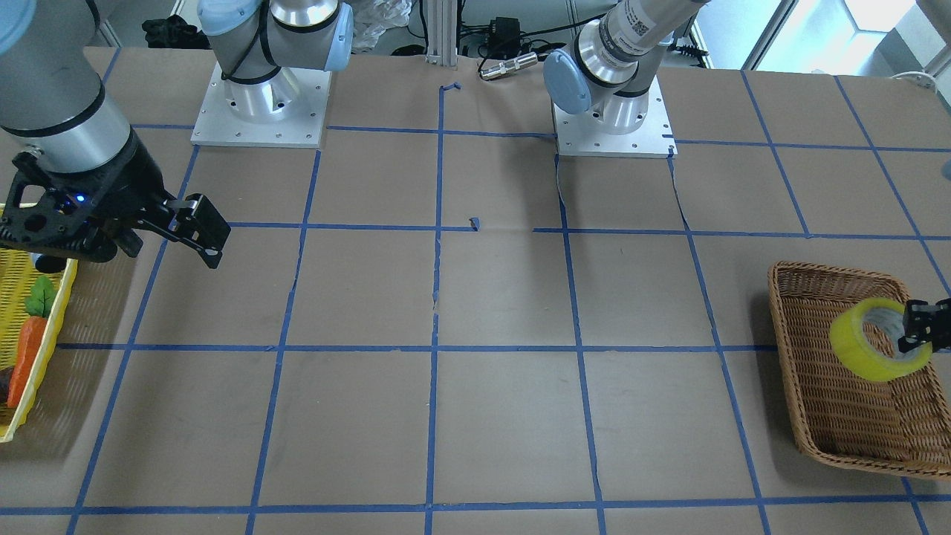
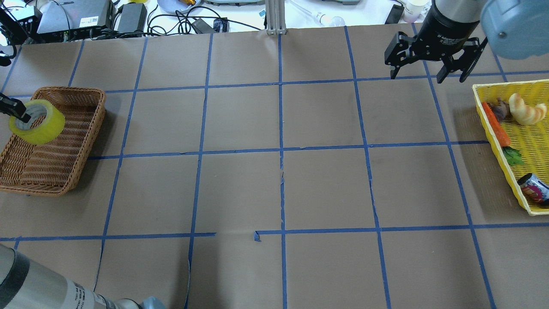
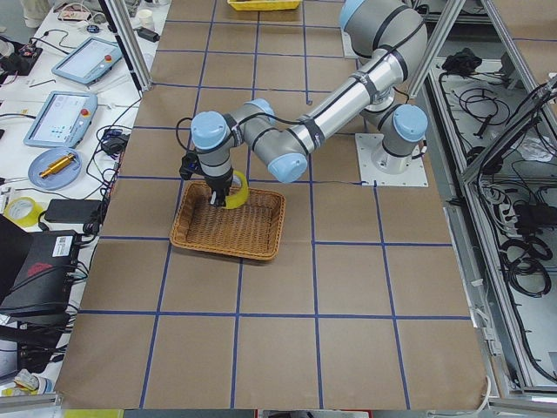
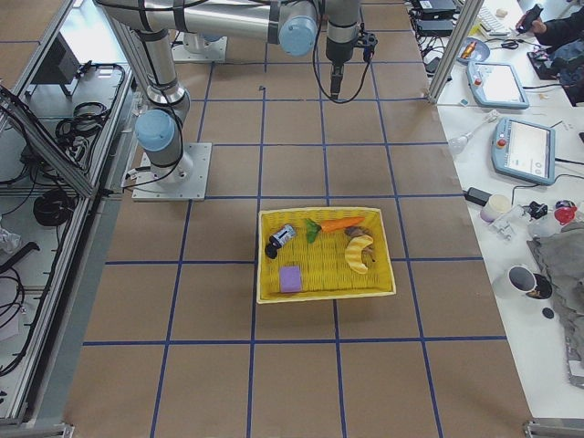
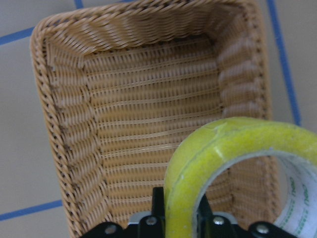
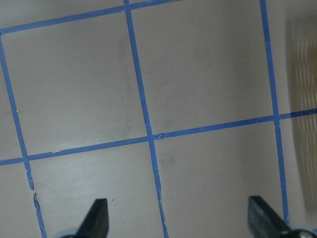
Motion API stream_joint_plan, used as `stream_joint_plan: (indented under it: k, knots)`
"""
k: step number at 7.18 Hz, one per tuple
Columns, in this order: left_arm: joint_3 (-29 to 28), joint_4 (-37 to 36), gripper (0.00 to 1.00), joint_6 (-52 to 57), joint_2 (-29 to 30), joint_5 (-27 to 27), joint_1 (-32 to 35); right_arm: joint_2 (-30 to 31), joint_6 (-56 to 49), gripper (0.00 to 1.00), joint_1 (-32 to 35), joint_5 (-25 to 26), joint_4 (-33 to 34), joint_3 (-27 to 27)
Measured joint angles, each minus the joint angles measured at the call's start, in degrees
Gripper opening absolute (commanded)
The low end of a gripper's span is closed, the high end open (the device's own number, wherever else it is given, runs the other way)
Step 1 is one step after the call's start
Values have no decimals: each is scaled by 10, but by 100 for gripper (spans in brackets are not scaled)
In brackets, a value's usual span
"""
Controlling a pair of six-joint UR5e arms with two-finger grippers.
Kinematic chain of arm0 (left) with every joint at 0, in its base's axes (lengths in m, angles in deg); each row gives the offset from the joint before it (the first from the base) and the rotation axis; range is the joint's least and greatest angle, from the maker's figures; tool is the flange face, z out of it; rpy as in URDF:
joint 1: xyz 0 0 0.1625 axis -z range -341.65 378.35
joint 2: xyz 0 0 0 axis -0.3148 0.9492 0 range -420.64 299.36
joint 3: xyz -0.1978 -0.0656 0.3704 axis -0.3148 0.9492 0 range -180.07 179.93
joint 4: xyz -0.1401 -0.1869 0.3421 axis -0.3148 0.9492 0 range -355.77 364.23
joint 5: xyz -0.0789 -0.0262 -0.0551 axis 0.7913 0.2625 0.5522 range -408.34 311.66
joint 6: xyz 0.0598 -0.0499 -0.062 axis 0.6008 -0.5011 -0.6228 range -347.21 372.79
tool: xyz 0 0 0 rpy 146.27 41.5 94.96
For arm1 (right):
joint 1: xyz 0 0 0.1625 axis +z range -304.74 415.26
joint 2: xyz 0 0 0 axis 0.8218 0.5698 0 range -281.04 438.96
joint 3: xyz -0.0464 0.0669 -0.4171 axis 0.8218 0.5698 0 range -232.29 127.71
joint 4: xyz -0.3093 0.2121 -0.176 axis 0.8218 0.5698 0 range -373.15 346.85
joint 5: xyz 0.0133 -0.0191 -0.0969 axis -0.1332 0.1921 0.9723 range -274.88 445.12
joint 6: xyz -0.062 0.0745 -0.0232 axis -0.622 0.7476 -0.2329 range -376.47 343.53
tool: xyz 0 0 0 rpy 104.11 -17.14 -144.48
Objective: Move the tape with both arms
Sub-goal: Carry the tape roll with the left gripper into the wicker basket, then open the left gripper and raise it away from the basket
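Yellow and translucent, the tape (image 2: 36, 121) hung over the wicker basket (image 2: 92, 128), by the look of it clear of the woven floor. The left end effector (image 2: 17, 110) had closed on the ring's wall with one finger inside the whitish core and one outside, as the left wrist view showed. The pinch sat on the side of the ring turned away from the basket's middle. The opposite arc of the ring therefore stood free, pointing across the basket toward the open counter (image 2: 326, 184). The ring was tilted, its hole facing up and outward rather than lying flat or standing fully upright. The right end effector (image 2: 429, 73) was well apart from the basket, at the far end of the counter beside a yellow tray (image 2: 506, 83) of toy food. Its jaws were spread wide and held nothing, hanging fingers-down over bare brown paper. The coming move seemed to be a lowering into the basket — the tape lay wholly on the left arm's side, beyond the other arm's apparent reach.
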Motion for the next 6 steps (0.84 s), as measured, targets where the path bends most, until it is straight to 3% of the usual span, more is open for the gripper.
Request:
stream_joint_plan:
  k: [1,2,3,4,6]
  knots:
    - [4,-21,0,3,21,7,-3,0,0,100,0,0,0,0]
    - [10,-30,44,4,35,18,-4,0,1,100,-1,1,0,0]
    - [15,-34,63,4,42,27,-5,0,1,100,-1,1,0,0]
    - [16,-40,75,3,45,31,-5,0,1,100,-1,0,1,0]
    - [11,-52,77,-8,36,51,-2,0,0,100,0,0,0,0]
